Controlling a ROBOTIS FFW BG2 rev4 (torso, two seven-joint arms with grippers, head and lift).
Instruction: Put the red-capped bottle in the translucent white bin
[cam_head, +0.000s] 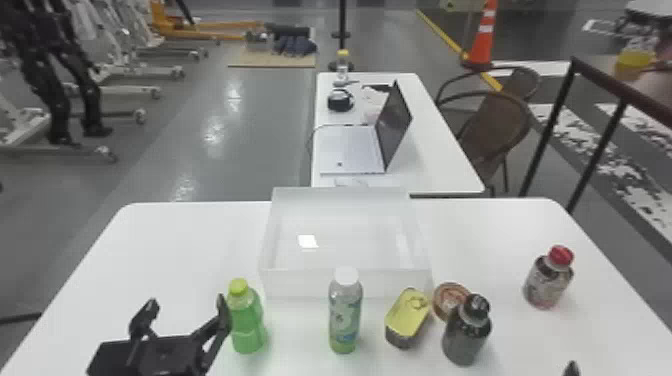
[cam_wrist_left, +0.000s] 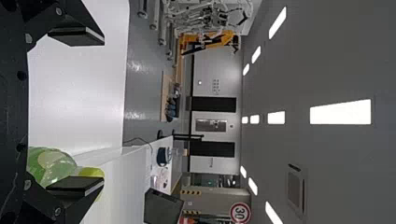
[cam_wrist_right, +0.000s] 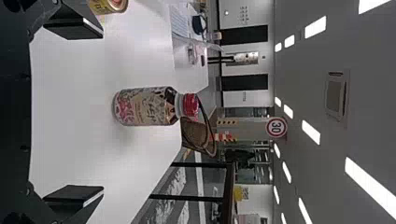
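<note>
The red-capped bottle (cam_head: 548, 278) stands upright toward the table's right side, right of the translucent white bin (cam_head: 345, 283). My right gripper (cam_head: 571, 370) barely shows at the bottom edge of the head view, nearer than the bottle. In the right wrist view my right gripper (cam_wrist_right: 74, 112) is open, with the red-capped bottle (cam_wrist_right: 147, 106) beyond its fingers and nothing between them. My left gripper (cam_head: 186, 315) is over the table's left part, open, its right finger close to the green bottle; the left wrist view shows the left gripper (cam_wrist_left: 77, 112) open and holding nothing.
Before the bin stand a green bottle (cam_head: 246, 320), a white-capped bottle (cam_head: 345, 315), a yellow-topped tin (cam_head: 407, 317), a round tin (cam_head: 450, 299) and a dark bottle (cam_head: 466, 332). Behind is another table (cam_head: 435, 170) with a laptop (cam_head: 355, 150).
</note>
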